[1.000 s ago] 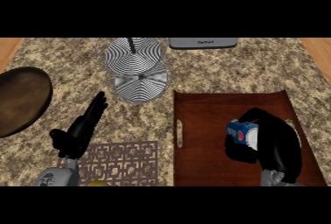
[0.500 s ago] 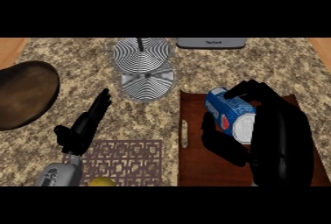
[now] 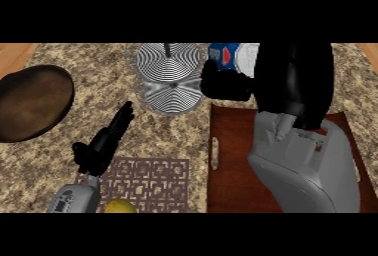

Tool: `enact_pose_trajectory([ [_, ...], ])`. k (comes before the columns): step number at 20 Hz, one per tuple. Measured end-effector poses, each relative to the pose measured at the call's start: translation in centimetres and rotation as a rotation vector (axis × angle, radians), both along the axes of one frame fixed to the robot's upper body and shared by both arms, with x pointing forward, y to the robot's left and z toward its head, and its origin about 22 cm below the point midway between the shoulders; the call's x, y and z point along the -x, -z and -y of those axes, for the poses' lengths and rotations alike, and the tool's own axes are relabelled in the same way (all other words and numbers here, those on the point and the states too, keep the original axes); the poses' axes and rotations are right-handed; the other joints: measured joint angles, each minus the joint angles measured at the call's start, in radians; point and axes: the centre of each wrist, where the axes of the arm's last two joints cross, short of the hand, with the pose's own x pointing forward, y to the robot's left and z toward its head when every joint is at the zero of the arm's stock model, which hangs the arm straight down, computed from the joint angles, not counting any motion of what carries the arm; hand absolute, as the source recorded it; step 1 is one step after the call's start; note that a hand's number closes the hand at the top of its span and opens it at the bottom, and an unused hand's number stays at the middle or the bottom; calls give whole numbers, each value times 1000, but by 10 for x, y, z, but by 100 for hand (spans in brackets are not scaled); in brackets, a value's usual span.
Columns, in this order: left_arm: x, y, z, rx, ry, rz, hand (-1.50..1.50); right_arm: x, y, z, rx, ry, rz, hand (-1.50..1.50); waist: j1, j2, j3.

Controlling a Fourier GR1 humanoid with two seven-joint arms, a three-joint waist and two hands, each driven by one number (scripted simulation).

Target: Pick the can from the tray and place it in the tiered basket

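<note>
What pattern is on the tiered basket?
The tiered basket has black-and-white concentric rings; head view shows it best.

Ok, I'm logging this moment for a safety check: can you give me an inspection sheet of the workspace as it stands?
Surface: speckled stone counter.
Job's things: can held in the right hand, off the tray, just right of the tiered basket and not yet in it.
Clutter: brown plate at the left; patterned mat and a yellow object near the front edge.
Hands: right hand curled round the can; left hand open, fingers straight, over the counter.
Cables: nothing seen.
Surroundings: wooden strip past the counter's far corners; nothing else seen.
</note>
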Motion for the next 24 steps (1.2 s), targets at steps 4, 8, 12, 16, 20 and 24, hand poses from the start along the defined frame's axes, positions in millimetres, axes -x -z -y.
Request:
enact_pose_trajectory([
  [4, 0, -2, -1, 0, 14, 0, 0, -34, -22, -14, -13, 9, -29, 150, 13, 3, 0],
  [8, -3, -6, 0, -1, 22, 7, 0, -66, -28, -28, -13, 8, -95, 150, 19, 7, 0],
  [12, -5, -3, 6, 5, 29, 9, 0, -94, -32, -42, -17, 1, -151, 150, 23, 11, 0],
  [16, -6, -6, 14, 3, 35, 13, 0, -119, -21, -50, -42, 2, -187, 150, 32, 14, 0],
  [20, -10, -10, 11, 4, 39, 19, 0, -135, -16, -59, -69, 7, -204, 150, 38, 16, 0],
  [24, -11, -10, 14, 1, 51, 18, 0, -146, -15, -59, -141, 14, -204, 150, 45, 14, 3],
])
